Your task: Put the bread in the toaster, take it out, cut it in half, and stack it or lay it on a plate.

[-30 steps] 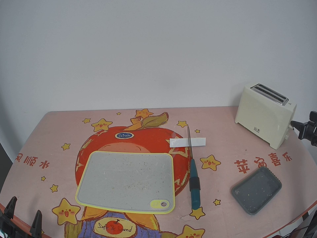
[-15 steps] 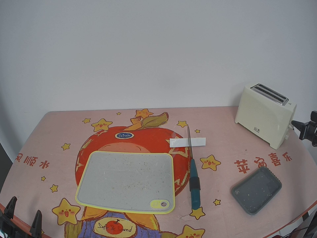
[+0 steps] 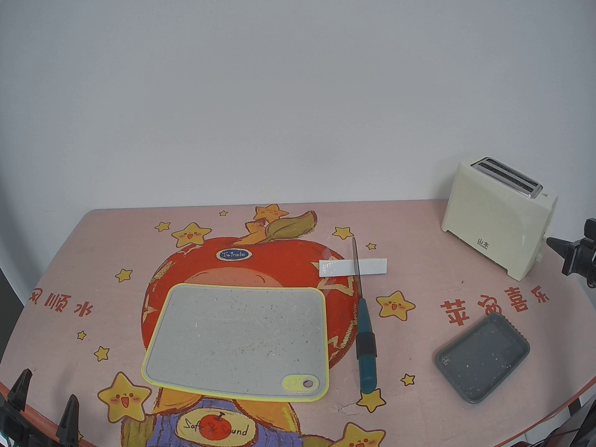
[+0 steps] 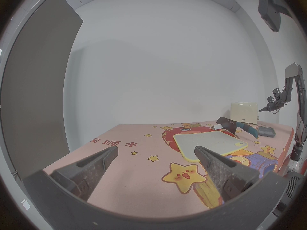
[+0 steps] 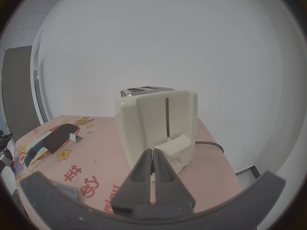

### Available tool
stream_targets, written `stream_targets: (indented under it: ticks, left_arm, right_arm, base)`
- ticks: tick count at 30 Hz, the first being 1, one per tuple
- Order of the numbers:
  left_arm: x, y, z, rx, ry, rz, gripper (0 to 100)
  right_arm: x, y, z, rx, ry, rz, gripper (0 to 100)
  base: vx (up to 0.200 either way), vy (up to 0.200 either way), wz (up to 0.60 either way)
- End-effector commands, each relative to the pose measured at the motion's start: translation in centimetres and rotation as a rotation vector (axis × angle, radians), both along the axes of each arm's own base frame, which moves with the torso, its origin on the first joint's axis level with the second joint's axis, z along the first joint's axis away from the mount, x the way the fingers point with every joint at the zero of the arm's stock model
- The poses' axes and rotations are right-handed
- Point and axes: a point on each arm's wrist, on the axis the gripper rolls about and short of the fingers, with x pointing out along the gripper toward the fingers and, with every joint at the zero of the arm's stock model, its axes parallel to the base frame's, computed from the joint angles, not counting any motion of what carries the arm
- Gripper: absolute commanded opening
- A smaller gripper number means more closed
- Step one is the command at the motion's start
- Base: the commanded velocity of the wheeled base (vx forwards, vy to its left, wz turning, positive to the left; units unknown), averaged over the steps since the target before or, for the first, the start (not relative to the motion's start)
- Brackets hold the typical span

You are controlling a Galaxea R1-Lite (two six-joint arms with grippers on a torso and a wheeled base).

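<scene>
Close beside the toaster [image 5: 150, 118], the right gripper [image 5: 153, 152] is pinched closed — the left gripper [image 4: 156, 148] gapes wide.

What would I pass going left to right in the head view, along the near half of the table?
left gripper → cutting board → knife → plate

A plain white wall [image 3: 298, 82] is rising straight behind the pink, cartoon-printed desk [image 3: 428, 237], a dark grey panel [image 4: 35, 96] is standing beyond the desk's left end, and soft, even light is falling across the desk.
</scene>
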Motion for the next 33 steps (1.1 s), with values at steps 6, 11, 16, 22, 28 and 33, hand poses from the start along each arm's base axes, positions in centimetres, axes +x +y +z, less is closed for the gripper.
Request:
stream_targets:
  ticks: [6,11,16,22,28,33]
  left_arm:
    - [0.0,0.0,-0.5,0.000,0.005,-0.001,100]
    - [0.0,0.0,-0.5,0.000,0.005,0.001,100]
    - [0.0,0.0,-0.5,0.000,0.005,0.001,100]
    - [0.0,0.0,-0.5,0.000,0.005,0.001,100]
    - [0.0,0.0,-0.5,0.000,0.005,0.001,100]
    - [0.0,0.0,-0.5,0.000,0.005,0.001,100]
  right_arm:
    - [-2.0,1.0,-0.8,0.015,0.013,0.013,0]
    - [-2.6,1.6,-1.4,0.004,-0.009,0.024,0]
    - [-2.6,1.8,-1.7,-0.006,-0.020,0.026,0]
    - [-2.6,2.5,-1.2,-0.018,-0.047,0.060,0]
    - [-3.9,3.8,-1.8,-0.017,-0.030,0.093,0]
    - [-5.2,5.2,-3.7,-0.037,0.034,0.154,0]
  base:
    - [0.000,0.000,0.00]
    - [0.000,0.000,0.00]
    - [0.000,0.000,0.00]
    - [0.000,0.000,0.00]
    - [0.000,0.000,0.00]
    - [0.000,0.000,0.00]
